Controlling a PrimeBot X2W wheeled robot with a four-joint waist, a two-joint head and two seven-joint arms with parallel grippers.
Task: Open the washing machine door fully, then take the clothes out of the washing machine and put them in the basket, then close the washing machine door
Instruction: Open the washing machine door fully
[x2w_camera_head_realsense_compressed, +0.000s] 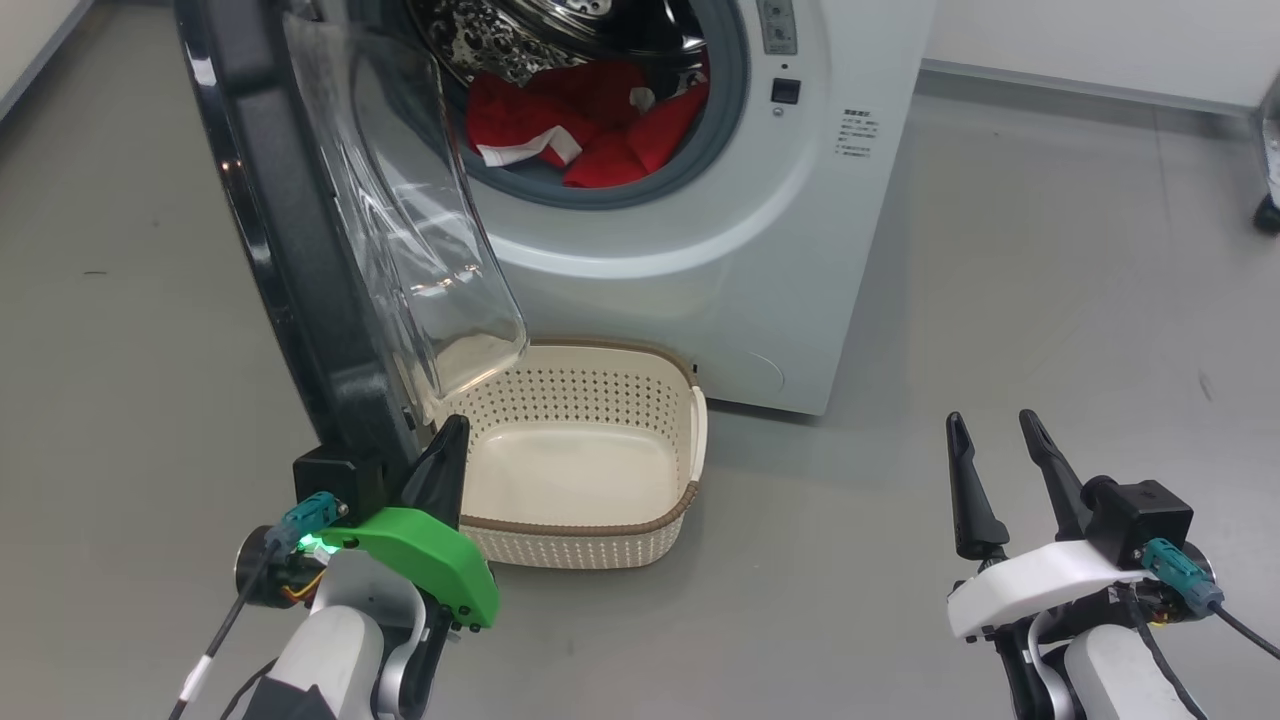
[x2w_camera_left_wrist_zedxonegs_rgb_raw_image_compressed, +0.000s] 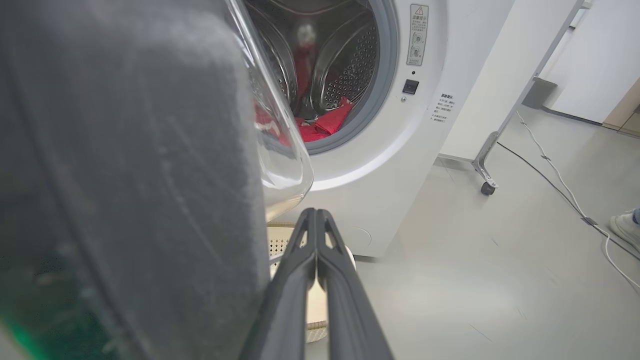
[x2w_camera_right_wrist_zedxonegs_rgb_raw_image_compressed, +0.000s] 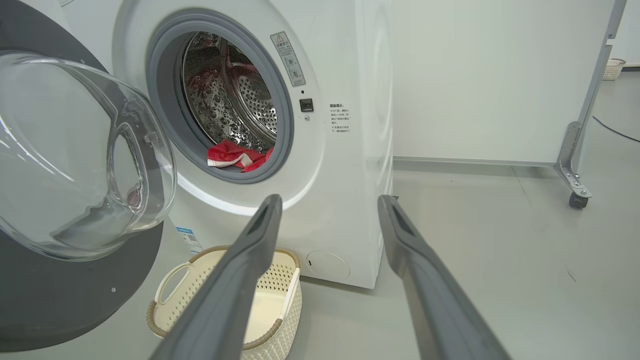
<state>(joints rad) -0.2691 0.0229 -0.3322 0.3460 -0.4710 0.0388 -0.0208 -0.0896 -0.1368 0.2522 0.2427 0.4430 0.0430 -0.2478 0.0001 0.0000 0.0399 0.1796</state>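
Hovering beside the washing machine door (x2w_camera_head_realsense_compressed: 290, 230), left end effector (x2w_camera_head_realsense_compressed: 455, 432).

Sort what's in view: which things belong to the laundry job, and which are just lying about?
Job: washing machine; its open door; red clothes in the drum; cream basket on the floor.
Lying about: wheeled partition frame; white cable on the floor; a person's shoe; small distant basket.

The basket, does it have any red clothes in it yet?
No, the basket is bare inside; the red clothes lie in the washing machine.
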